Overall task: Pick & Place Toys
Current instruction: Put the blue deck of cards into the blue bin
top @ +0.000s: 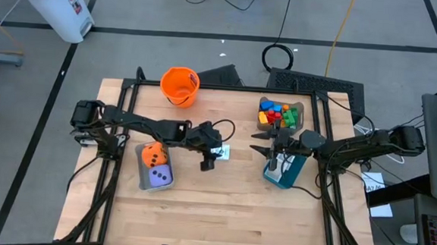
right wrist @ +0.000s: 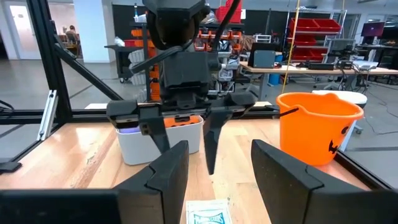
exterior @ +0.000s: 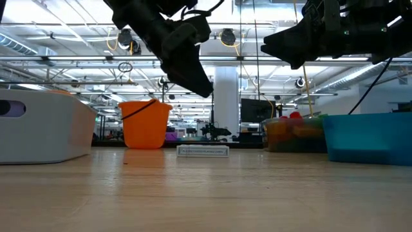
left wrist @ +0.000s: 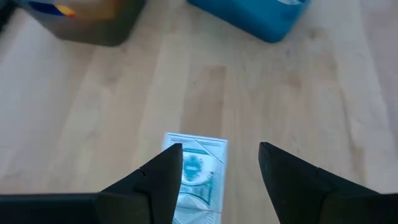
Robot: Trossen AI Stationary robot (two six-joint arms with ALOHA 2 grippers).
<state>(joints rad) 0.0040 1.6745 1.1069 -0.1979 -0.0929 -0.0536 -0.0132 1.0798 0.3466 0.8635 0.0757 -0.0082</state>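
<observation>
Card [top: 221,151] lies flat mid-table, bare wood around; left hand [top: 208,163] and right hand [top: 266,151] spread apart.

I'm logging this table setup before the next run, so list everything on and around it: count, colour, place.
Card pack: one, white with blue-green print, flat at table centre, below the left pincer.
Dice: two, orange and purple, inside the grey bin.
Grey bin: one, pale grey, left of centre.
Blocks: a mixed pile, red, green, blue, yellow, in the clear bin.
Clear bin: one, back right.
Teal bin: one, right of centre.
Orange bucket: one, back edge.
Left pincer: open, raised over the card pack.
Right pincer: open, raised, near the teal bin and facing the left arm.
</observation>
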